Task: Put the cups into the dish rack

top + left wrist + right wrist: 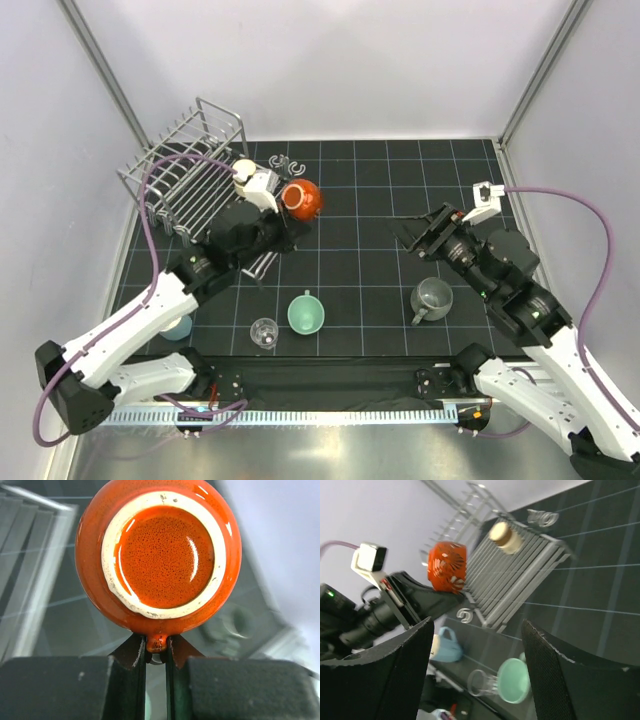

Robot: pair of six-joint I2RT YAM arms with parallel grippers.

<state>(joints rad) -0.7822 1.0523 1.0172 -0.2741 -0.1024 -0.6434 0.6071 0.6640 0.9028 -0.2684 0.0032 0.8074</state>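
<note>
Overhead and wrist views share orange cup (301,198).

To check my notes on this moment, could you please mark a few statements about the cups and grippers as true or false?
1. The left gripper is shut on the orange cup. True.
2. The right gripper holds the grey mug. False: it is open and empty; the mug stands on the table.
3. A cream cup sits on the dish rack. True.
4. The mint green cup is in the rack. False: it stands on the table near the clear glass.
</note>
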